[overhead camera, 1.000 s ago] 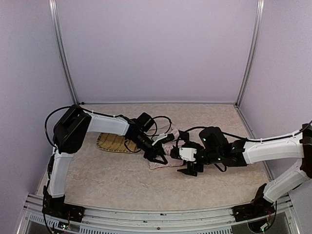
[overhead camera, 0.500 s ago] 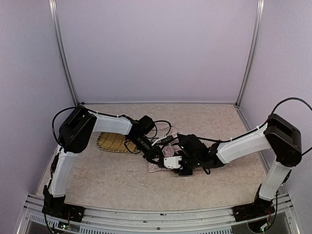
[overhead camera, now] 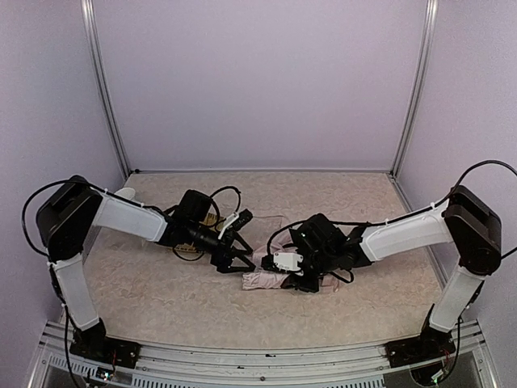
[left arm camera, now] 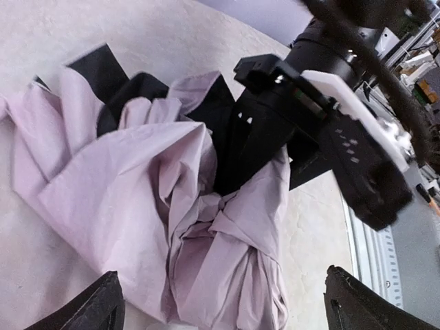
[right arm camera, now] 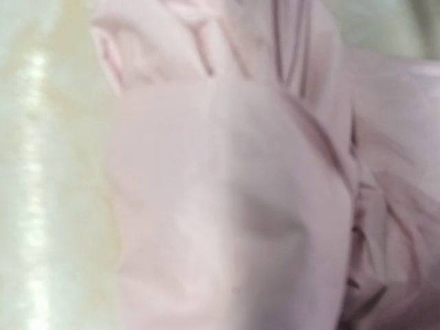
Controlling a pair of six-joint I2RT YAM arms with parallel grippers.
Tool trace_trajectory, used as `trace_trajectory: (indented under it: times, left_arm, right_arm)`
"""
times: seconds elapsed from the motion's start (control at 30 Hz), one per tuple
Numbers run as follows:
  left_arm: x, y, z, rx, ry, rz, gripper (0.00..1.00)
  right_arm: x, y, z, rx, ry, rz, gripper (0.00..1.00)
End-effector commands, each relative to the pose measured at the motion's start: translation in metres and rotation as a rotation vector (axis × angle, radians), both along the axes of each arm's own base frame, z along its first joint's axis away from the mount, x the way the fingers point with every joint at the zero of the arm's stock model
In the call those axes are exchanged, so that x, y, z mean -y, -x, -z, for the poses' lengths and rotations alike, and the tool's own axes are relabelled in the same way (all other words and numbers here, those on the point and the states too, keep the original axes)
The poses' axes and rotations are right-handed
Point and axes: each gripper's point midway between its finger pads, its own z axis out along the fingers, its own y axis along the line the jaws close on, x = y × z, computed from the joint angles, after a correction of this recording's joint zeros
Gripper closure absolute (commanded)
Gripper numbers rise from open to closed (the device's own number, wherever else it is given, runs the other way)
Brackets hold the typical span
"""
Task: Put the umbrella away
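Left gripper hangs wide open and empty, just left of umbrella, which lies crumpled on table between both arms. Right gripper is buried in the pink folds; clamped or not, cannot tell. Fabric looks light, floppy and slippery, so the bunched middle is probably a better hold than the loose edges.

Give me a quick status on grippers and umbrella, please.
Left gripper open beside crumpled umbrella. Right gripper buried in its fabric, grip unclear. Nothing obstructing.
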Motion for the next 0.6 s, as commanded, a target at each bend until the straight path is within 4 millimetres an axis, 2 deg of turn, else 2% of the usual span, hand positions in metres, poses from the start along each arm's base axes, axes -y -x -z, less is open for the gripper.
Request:
trace_trajectory:
  times: [0.0,0.03,0.1,0.3,0.37,0.57]
  left_arm:
    - [-0.008,-0.013,-0.064,0.395,0.201,-0.131,0.01]
    - [-0.011,-0.006,-0.069,0.453,0.214,-0.126,0.01]
    - [-0.014,0.006,-0.066,0.591,0.174,-0.127,0.01]
    - [-0.006,0.039,-0.033,0.921,-0.055,-0.021,0.01]
    - [-0.002,0.040,-0.020,0.988,-0.141,0.016,0.01]
    - [0.008,0.020,0.021,1.097,-0.356,0.114,0.02]
  right_arm:
    - [0.042,0.062,0.043,-0.477,0.161,0.043,1.00]
    - [0.045,0.066,0.046,-0.532,0.177,0.056,1.00]
    - [0.052,0.069,0.054,-0.640,0.213,0.099,1.00]
    - [0.060,0.074,0.062,-0.892,0.245,0.193,1.00]
    - [0.062,0.078,0.066,-0.934,0.268,0.193,1.00]
    - [0.064,0.071,0.077,-0.988,0.295,0.213,1.00]
